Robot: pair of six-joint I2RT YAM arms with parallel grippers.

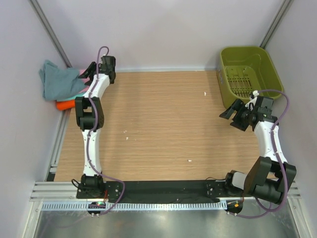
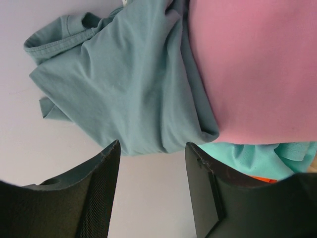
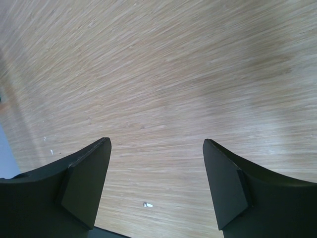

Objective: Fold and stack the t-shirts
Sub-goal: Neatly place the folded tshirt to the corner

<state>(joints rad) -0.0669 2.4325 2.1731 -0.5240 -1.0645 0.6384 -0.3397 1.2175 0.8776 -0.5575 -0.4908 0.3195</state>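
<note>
At the far left corner, just past the edge of the wooden surface [image 1: 158,119], the t-shirts [image 1: 59,84] lie in a rumpled heap against the wall. The slate blue-grey one [image 2: 129,89] is draped on top, the pink one [image 2: 252,69] lies beside and partly under it, the teal one [image 2: 257,156] peeks out beneath, and a sliver of the orange one [image 2: 262,179] shows at the bottom. The left tool [image 2: 152,145] hangs just short of the heap, its jaws partly spread with nothing between them. On the right side, the right tool [image 3: 156,144] hovers above bare wood near the olive-green basket [image 1: 245,48], jaws wide apart and gripping nothing.
</note>
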